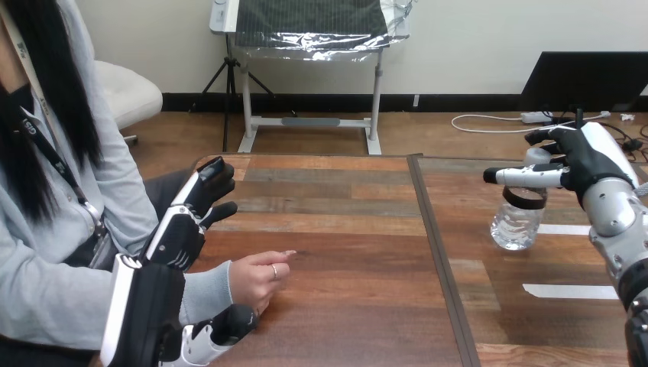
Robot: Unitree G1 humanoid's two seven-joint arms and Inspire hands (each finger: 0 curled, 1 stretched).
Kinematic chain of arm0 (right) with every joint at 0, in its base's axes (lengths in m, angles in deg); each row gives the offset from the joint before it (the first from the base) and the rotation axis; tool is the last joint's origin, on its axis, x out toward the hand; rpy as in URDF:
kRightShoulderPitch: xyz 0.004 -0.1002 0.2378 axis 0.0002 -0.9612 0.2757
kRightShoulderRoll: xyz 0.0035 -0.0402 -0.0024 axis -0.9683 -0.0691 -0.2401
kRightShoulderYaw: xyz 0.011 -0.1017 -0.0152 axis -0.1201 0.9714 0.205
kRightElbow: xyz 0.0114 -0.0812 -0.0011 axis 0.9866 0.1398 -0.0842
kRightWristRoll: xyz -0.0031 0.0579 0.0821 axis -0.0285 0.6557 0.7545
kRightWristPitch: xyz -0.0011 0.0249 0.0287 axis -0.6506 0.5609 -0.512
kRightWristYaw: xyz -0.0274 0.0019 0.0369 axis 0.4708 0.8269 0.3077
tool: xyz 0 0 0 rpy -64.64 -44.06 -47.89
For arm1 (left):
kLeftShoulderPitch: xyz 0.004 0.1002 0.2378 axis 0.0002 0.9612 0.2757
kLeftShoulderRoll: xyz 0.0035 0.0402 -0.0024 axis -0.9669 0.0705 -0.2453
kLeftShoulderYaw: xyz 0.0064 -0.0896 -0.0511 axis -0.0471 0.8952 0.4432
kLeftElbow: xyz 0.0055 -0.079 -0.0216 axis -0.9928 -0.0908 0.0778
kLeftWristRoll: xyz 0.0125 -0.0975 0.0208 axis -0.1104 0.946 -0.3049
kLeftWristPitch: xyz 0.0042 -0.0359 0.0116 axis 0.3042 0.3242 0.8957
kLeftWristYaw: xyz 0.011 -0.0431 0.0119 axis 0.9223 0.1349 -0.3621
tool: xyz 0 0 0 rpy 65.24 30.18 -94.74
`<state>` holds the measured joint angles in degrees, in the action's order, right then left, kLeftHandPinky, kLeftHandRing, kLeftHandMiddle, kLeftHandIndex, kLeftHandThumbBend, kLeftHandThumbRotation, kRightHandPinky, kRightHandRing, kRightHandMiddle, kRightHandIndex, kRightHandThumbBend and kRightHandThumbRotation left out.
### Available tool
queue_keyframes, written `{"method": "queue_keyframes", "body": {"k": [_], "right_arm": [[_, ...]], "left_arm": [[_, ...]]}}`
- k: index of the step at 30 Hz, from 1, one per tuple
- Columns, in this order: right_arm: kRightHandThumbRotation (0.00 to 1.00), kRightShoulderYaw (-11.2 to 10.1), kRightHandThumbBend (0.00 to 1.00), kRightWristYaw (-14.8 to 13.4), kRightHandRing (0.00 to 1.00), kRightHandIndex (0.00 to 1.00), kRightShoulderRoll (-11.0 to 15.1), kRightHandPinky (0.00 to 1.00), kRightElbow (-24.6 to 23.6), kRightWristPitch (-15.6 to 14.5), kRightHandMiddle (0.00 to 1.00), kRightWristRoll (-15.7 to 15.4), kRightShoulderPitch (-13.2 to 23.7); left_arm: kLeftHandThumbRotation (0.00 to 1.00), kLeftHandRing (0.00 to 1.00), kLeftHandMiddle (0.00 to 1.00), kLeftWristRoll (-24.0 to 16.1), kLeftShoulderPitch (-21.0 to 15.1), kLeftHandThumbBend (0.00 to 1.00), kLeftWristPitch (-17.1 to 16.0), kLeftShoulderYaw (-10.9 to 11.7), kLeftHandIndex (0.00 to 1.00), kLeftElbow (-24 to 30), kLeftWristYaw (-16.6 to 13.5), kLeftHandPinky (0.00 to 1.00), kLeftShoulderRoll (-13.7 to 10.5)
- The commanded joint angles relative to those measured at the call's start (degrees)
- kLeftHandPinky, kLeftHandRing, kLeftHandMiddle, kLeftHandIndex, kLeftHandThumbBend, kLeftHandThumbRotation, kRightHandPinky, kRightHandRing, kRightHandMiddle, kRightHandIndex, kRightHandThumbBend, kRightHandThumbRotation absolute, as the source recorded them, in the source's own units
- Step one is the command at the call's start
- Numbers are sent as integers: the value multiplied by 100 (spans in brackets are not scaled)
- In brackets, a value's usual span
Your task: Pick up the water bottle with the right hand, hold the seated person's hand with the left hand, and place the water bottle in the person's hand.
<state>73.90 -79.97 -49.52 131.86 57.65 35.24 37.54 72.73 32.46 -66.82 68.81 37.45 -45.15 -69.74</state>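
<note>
Near left: left hand spread, fingers straight and pointing far, thumb on the near side of the person's wrist. Wrist lies below thumb and fingers. The person's hand, loosely curled, rests on the table. Farther right: water bottle upright, right hand open around its neck, thumb across the near side.

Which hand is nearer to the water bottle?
Right. The right hand is at the water bottle's top; the left hand is across the table beside the person's hand.
</note>
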Motion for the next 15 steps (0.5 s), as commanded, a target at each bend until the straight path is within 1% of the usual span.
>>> {"method": "queue_keyframes", "body": {"k": [1, 3, 6, 11, 15], "right_arm": [[29, -13, 89, 16, 75, 81, -229, 67, -58, 91, 78, 65, -49], [29, -16, 90, 15, 74, 80, -242, 67, -61, 113, 77, 72, -60], [28, 34, 91, -33, 74, 80, -266, 67, -54, 76, 77, 18, -86], [31, 97, 92, -61, 73, 80, -293, 66, -50, 41, 76, -38, -110], [31, 84, 92, -53, 73, 80, -331, 65, -50, 31, 76, -3, -138]], "left_arm": [[76, 87, 89, 189, -184, 100, -109, -29, 88, 239, 34, 79, -5], [76, 87, 89, 155, -163, 100, -125, -7, 89, 251, 35, 78, -8], [75, 87, 89, 165, -141, 100, -143, 9, 89, 250, 35, 78, -3], [75, 87, 88, 141, -110, 100, -189, 46, 88, 262, 35, 78, -6], [75, 87, 88, 165, -78, 100, -221, 57, 88, 271, 47, 78, -19]]}}
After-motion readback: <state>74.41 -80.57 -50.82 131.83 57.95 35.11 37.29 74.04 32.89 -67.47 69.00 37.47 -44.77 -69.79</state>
